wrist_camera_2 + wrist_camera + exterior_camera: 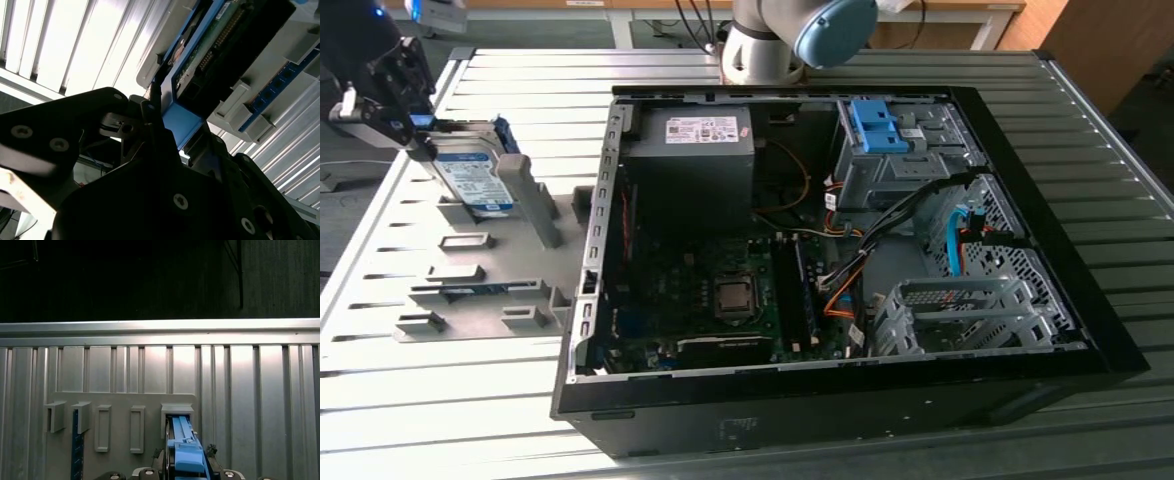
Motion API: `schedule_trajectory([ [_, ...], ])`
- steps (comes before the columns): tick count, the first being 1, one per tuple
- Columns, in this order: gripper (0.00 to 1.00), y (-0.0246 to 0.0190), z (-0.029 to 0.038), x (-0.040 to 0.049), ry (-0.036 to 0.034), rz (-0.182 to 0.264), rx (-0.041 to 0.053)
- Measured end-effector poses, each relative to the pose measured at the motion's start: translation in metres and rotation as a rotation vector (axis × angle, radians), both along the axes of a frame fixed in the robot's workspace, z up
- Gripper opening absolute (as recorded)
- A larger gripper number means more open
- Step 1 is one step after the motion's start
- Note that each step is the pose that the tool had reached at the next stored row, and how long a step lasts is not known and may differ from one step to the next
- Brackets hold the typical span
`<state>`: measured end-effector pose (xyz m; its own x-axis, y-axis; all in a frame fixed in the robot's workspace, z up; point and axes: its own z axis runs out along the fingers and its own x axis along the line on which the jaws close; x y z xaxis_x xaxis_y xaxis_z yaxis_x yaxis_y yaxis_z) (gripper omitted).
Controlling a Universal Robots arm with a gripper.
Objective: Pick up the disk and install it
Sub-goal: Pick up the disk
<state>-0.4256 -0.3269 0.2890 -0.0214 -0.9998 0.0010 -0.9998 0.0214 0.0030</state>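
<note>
The disk point(470, 180), a silver drive with a white-and-blue label in a blue carrier, stands on edge in a slot of the grey fixture plate point(494, 300) at the exterior view's left. My gripper point(416, 140) is at the disk's upper end, shut on the blue carrier. In the first wrist view the blue carrier of the disk point(184, 447) runs between the fingers of my gripper point(185, 461). The second wrist view shows the disk point(215, 55) from its circuit-board side, with my gripper point(182, 127) clamped on the carrier's blue end.
An open black computer case point(1014, 215) lies flat in the middle of the slatted metal table point(1121, 130). It holds a drive bay with a blue carrier point(874, 125) and a metal drive cage point(961, 310). A blue memory stick point(474, 290) sits on the fixture plate.
</note>
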Motion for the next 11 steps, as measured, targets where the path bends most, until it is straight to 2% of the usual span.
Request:
schedule_trajectory([
  [11, 0.43, -0.0004, -0.0013, -0.0001, 0.0002, 0.0, -0.0022],
])
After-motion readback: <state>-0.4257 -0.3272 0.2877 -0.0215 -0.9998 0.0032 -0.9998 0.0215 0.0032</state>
